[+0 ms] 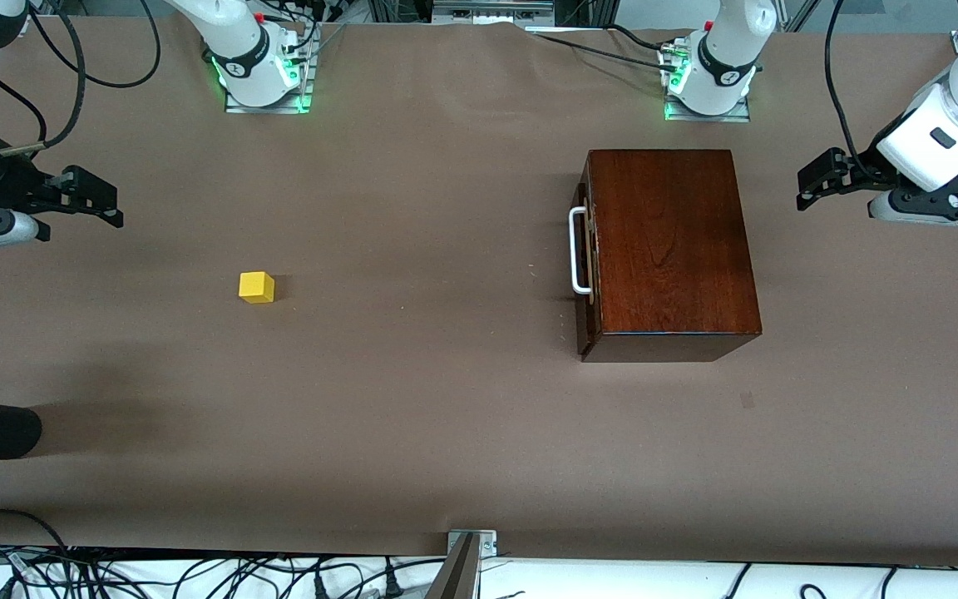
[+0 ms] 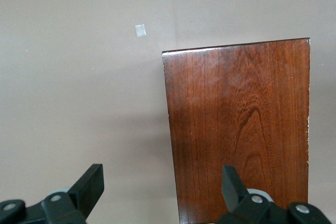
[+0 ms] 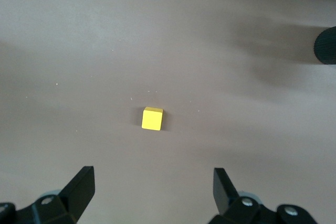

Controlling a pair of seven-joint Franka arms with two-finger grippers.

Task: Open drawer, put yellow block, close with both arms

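Both arms hang high at the table's ends, nothing started. The right gripper (image 1: 101, 204) is over bare brown table covering (image 1: 446, 416) at the right arm's end, jaws spread wide and empty; in its wrist view the small bright yellow cube (image 3: 152, 118) lies ahead of the fingertips. That block (image 1: 256, 287) sits alone on the table, well apart from the glossy reddish-brown wooden box (image 1: 670, 249), which stands toward the left arm's end. The drawer is shut, its white U-shaped bar handle (image 1: 579, 251) facing the cube's way. The left gripper (image 1: 820, 179) hovers just off the box's end, fingers (image 2: 89, 184) wide apart, holding nothing.

The cube looks hard, light and flat-sided (an easy pinch across two parallel faces, I'd judge). The box seems heavy and slick with varnish; the bar is the only sensible hold, and the box may slide when pulled, so bracing it with the other arm looks wise.
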